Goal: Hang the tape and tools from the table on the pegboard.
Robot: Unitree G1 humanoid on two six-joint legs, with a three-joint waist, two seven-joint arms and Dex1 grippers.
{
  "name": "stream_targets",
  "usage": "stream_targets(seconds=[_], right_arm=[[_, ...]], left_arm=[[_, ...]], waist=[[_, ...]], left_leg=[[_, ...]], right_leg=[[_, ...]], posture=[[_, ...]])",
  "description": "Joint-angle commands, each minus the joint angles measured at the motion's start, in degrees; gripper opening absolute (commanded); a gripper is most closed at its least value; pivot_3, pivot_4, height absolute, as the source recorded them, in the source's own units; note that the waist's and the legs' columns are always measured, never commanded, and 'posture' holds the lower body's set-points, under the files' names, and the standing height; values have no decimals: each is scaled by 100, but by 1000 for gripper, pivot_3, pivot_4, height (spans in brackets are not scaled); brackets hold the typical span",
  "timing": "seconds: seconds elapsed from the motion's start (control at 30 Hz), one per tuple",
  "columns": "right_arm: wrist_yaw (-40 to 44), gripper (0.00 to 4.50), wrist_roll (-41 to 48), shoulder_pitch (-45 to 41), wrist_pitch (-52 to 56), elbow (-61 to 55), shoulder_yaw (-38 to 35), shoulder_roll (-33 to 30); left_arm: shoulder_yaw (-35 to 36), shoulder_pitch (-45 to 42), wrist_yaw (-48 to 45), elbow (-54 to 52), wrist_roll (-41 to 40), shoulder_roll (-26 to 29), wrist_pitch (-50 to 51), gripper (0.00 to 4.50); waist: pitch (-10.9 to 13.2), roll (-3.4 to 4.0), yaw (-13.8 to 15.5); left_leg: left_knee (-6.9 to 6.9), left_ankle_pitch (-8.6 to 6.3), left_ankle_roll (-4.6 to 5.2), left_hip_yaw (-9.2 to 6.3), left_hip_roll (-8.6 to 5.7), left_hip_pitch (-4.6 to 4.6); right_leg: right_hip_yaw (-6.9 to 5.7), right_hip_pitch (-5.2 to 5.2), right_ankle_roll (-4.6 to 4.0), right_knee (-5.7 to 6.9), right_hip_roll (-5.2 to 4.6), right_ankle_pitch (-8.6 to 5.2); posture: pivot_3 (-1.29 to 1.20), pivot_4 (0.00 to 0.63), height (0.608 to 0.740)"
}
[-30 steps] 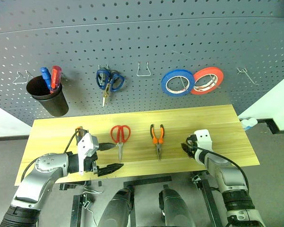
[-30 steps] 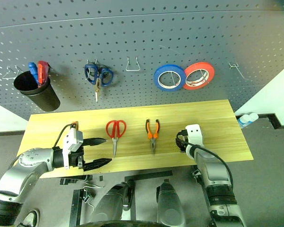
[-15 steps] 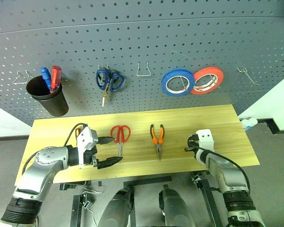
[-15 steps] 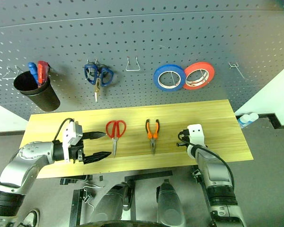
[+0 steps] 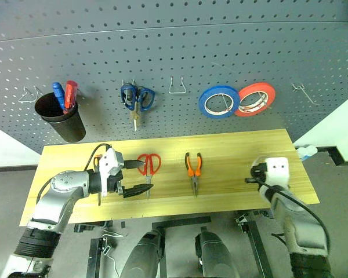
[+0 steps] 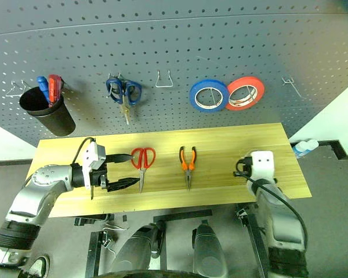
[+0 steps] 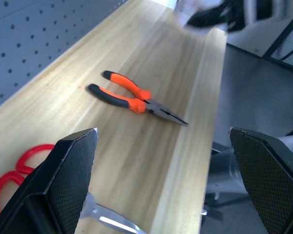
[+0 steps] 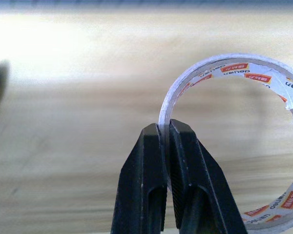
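Behind your light yellow wooden table [image 5: 232,147] stands the dark grey pegboard [image 5: 220,52]. Your right gripper [image 8: 164,134] pinches the wall of the whitish-cream tape roll [image 8: 224,73] with red-printed core, above the table's right end. Your left gripper [image 5: 138,178] is open beside the red-handled scissors [image 5: 148,167]. A black cup [image 5: 62,120] holds blue and red screwdrivers [image 5: 65,95].

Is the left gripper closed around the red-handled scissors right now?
No, the left gripper stands wide open beside the red-handled scissors, its fingers apart and clear of the handles.
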Motion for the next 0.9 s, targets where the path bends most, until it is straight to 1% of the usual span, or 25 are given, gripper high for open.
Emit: stream_targets(seconds=[0.03, 0.13, 0.23, 0.53, 0.77, 0.9], right_arm=[[-311, 31, -5, 281, -245, -679, -269, 221], [-596, 31, -225, 555, -705, -982, -356, 397], [-878, 31, -434, 604, -1183, -974, -390, 535], [-1382, 31, -834, 246, -2677, -545, -695, 523], [-1206, 31, -789, -216, -3392, 31, -647, 368], [-831, 31, -502, -736, -3827, 555, -520, 297]], left_arm=[[-77, -211, -134, 216, 80, -76, -231, 4500], [-132, -374, -225, 413, 126, -142, -318, 4500], [-174, -518, -297, 571, 164, -189, -385, 4500], [-208, -844, -436, 945, 255, -260, -540, 4500], [-178, -901, -458, 1042, 291, -283, -609, 4500], [-159, -880, -484, 1053, 276, -286, -631, 4500]], waist=[[-9, -2, -16], [-37, 14, -16], [-69, 11, -25], [-207, 12, -22], [-248, 18, -30], [-248, 19, -36]], left_leg=[[2, 1, -1, 1, 0, 0], [3, 4, -5, 1, 0, 1], [3, 5, -7, 3, 0, 1], [9, 10, -12, 7, 0, 2], [27, 11, -12, 10, 0, 4], [62, 9, -10, 12, 1, 4]], right_leg=[[0, 0, 0, 3, 0, 0], [0, -4, 0, 13, 0, 1], [1, -7, 0, 18, 1, 1], [1, -13, -1, 36, 5, 1], [5, -15, -1, 59, 8, 1], [9, -15, -3, 91, 13, 2]], posture=[[-28, 170, 719], [-37, 164, 719], [-41, 159, 719], [-33, 141, 719], [-29, 145, 719], [-31, 158, 719]])
